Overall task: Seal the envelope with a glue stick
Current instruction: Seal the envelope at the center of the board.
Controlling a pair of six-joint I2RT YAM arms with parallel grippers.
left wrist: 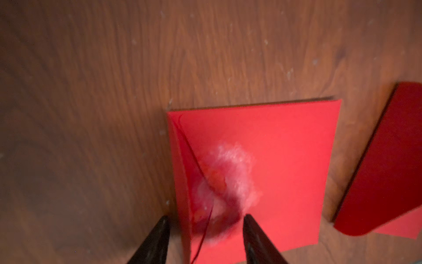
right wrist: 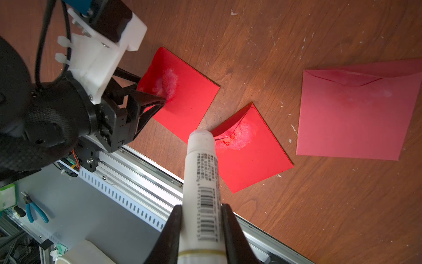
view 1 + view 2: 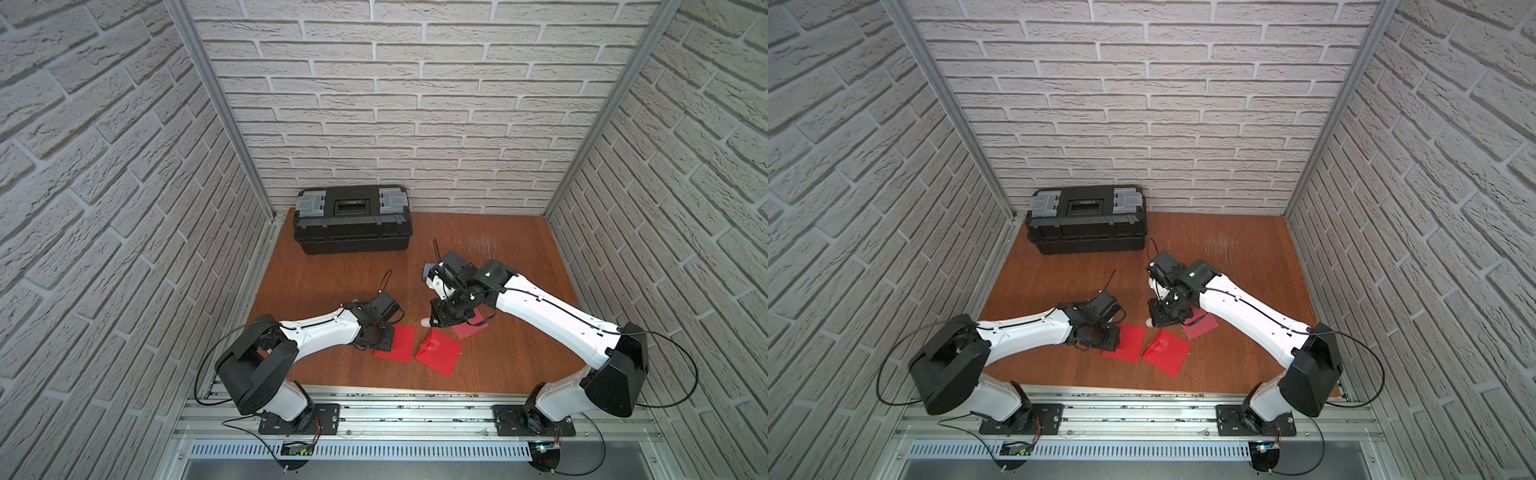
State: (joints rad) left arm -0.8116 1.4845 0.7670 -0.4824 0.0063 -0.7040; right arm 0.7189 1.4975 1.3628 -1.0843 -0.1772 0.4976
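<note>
Three red envelopes lie near the table's front. My left gripper [image 1: 206,218] stands open over the left envelope [image 1: 274,148], its jaws straddling a white glue smear [image 1: 230,169] at the folded flap's point. In both top views this gripper [image 3: 384,338] covers that envelope's [image 3: 397,343] left edge. My right gripper [image 2: 201,212] is shut on the glue stick [image 2: 201,173], a white tube with a barcode. Its far end hangs just beside the raised flap of the middle envelope [image 2: 251,155], which also carries a white smear. In a top view the stick's tip [image 3: 426,322] pokes out to the left of the right gripper [image 3: 436,318].
A duller red envelope [image 2: 356,114] lies flat, partly under the right arm [image 3: 471,328]. A black toolbox [image 3: 353,224] stands at the back left against the brick wall. The metal rail [image 3: 399,411] runs along the table's front edge. Brick walls close in three sides.
</note>
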